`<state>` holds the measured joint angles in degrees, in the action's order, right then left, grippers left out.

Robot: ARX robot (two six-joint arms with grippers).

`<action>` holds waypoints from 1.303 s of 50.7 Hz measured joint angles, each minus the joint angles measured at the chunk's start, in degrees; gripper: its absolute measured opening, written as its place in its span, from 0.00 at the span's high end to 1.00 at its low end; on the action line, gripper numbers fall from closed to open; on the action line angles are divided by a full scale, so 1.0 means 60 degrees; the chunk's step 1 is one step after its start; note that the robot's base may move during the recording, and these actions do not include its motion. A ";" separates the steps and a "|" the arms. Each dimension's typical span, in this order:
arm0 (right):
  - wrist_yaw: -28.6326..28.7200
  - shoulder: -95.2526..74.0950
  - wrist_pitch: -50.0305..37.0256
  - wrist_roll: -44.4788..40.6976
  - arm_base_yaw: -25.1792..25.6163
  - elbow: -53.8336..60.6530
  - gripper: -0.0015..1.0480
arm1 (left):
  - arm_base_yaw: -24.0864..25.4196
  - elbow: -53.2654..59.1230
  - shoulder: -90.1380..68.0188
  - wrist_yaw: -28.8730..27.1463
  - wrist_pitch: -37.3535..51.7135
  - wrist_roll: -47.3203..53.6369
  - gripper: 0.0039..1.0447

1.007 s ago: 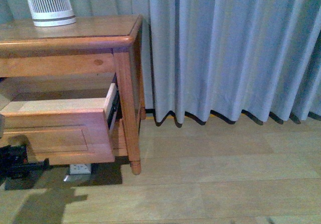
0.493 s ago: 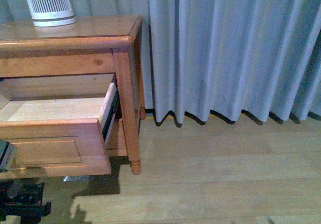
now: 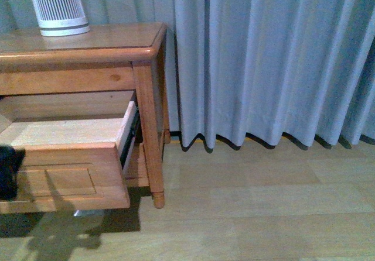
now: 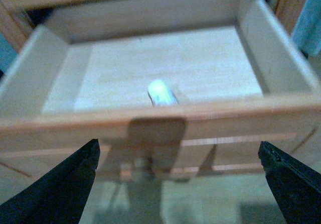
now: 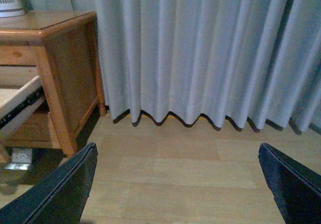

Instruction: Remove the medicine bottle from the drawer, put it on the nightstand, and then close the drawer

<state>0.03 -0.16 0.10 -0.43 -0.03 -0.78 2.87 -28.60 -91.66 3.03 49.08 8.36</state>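
Showing the left gripper (image 4: pixel 178 151) poised in front of the pulled-out orange-brown wooden drawer (image 4: pixel 210 116) of the small orange-brown wooden nightstand (image 3: pixel 88 43), its fingers spread wide and holding nothing. The tiny white cylindrical medicine bottle (image 4: pixel 161 92) appears to lie on its side on the pale drawer floor, just behind the front wall and roughly midway between the side walls. The wrist picture is blurred, so we cannot tell whether it touches that wall.

The right gripper (image 5: pixel 176 151) hangs apart, fingers likewise spread, over the pale wooden floor (image 5: pixel 190 184) before the grey pleated curtain (image 5: pixel 200 48).

We judge three hazards:
- A finger descending close to the front wall may strike its rim and jolt the drawer.
- The round bottle may roll away if one finger meets it first.
- So small a thing may slip from a wide closing grip.

The tall white ribbed device (image 3: pixel 57 6) stands near the rear edge of the nightstand top, so a placement there risks a knock. The front edge looks safer.
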 joint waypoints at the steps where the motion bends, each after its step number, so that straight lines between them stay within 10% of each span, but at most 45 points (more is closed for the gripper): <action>1: 0.0000 0.0000 0.0000 0.0000 0.0000 0.0000 0.07 | 0.0004 -0.0055 0.0160 0.0004 -0.0109 0.0000 0.06; 19: 0.0000 0.0000 0.0000 0.0000 0.0000 0.0000 0.07 | -0.0463 0.0040 0.5581 -0.0317 -0.2379 0.0168 0.06; 37: 0.0000 0.0000 0.0000 0.0000 0.0000 0.0000 0.07 | -0.1337 0.2605 1.2925 -0.1836 -0.7657 -0.0404 0.06; 57: 0.0000 0.0000 0.0000 0.0000 0.0000 0.0000 0.07 | -0.0838 0.3770 1.4411 -0.1406 -0.8932 -0.1592 0.06; 66: 0.0000 0.0000 0.0000 0.0000 0.0000 0.0000 0.07 | -0.0554 0.4674 1.5165 -0.0568 -0.8258 -0.1512 0.32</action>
<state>0.03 -0.16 0.10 -0.43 -0.03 -0.78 -0.45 -0.56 -0.67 -0.38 -0.47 -0.71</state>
